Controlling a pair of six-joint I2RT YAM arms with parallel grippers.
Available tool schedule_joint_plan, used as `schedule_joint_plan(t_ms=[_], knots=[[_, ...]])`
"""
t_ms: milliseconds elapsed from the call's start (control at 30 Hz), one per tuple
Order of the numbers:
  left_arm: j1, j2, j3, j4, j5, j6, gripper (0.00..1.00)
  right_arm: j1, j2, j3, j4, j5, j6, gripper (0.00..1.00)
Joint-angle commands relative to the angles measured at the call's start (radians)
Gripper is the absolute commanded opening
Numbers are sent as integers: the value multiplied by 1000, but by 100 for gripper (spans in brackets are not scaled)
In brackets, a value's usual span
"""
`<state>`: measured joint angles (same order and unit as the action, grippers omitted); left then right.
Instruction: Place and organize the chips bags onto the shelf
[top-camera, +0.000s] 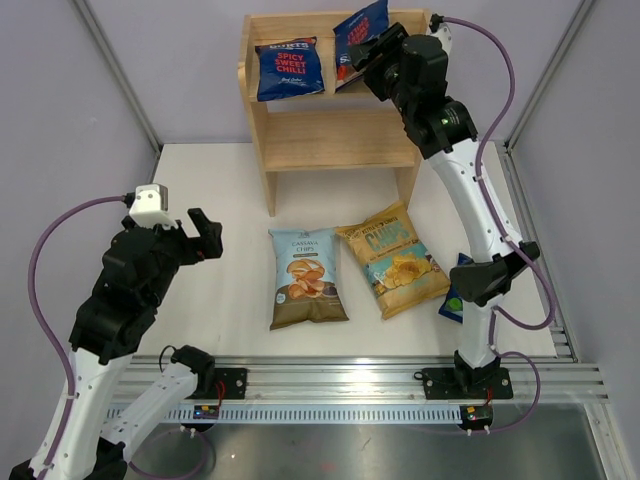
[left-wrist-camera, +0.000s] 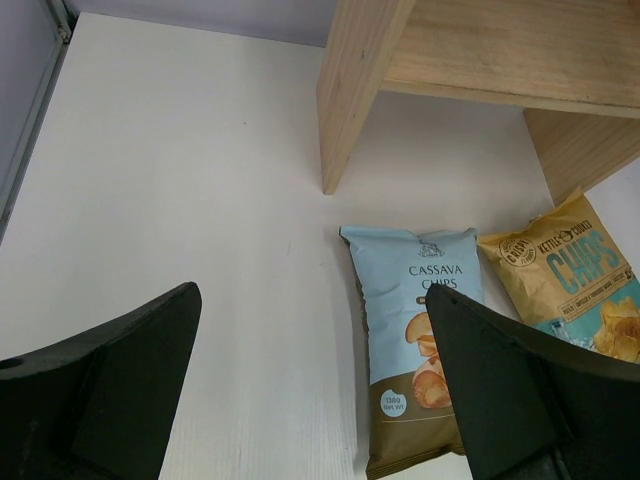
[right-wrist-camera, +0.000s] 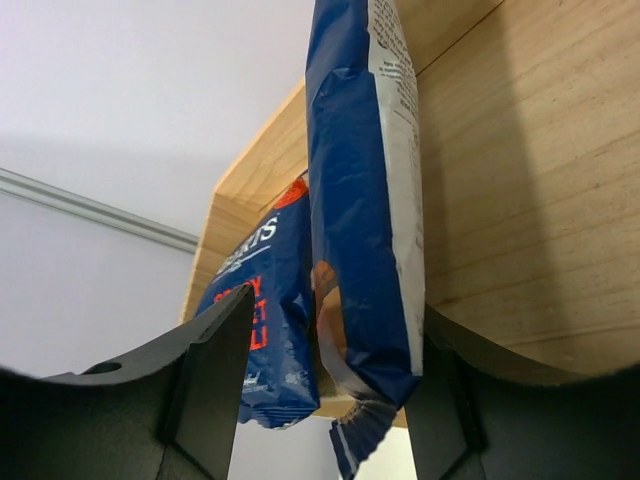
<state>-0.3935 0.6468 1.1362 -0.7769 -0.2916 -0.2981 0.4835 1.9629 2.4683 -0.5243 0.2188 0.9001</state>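
The right gripper straddles a crinkly dark-blue bag on the raw wooden shelf, jaws apart. The left gripper hangs open over the table.

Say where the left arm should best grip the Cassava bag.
Probably its left long edge, pinched from above by the left gripper: the Cassava bag lies flat, face up, that edge is free, and the yellow bag crowds its right side.
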Motion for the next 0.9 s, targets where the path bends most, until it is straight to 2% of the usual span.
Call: schedule_joint_plan(t_ms=[0,167,200,267,600,733,833,867], knots=[[1,2,7,13,26,24,99,9,43,99,-71,-4,-84,63],[1,16,13,7,46,27,99,9,56,133,-112,-27,-95,62],[1,20,14,7,51,27,99,9,48,129,-111,-29,-98,66],[1,20,14,7,55,27,99,9,44,118,-112,-29,-110,68],[1,39,19,-2,89,33,98,7,44,176,-197,-24,-231,68],[2,43,17,-1,104,34,96,4,21,135,-198,-51,-248,66],[1,45,14,-7,112,34,95,-6,-1,103,-178,-74,-248,60],[2,45,14,-12,111,34,95,-9,-7,97,-171,-78,-244,55]])
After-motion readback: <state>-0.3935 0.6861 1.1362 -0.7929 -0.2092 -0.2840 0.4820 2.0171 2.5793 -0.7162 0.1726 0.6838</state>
